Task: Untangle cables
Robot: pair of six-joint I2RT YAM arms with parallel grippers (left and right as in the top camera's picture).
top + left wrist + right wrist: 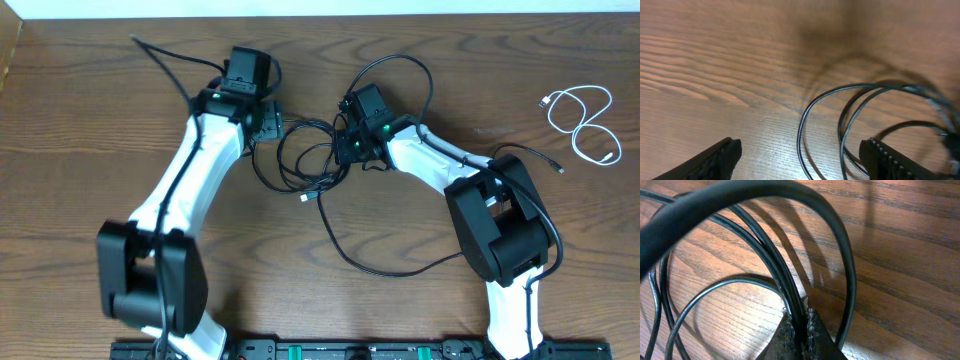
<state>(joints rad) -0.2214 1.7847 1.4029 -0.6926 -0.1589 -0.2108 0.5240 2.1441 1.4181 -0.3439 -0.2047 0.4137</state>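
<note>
One black cable lies looped mid-table between my two grippers. One strand runs on in a long curve (385, 270) toward the front. The white cable (585, 120) lies coiled by itself at the far right. My left gripper (268, 123) is at the left edge of the tangle. In the left wrist view it (800, 157) is open, and black cable loops (805, 125) lie on the wood between its fingers (722, 155). My right gripper (346, 150) is at the tangle's right side. In the right wrist view it (801, 327) is shut on black cable strands (775, 265).
Thicker black cords run from the arms, one toward the back left (160, 60) and one arching behind the right arm (405, 65). A black rail (350, 350) lines the front edge. The wood table (60, 150) reaches both sides.
</note>
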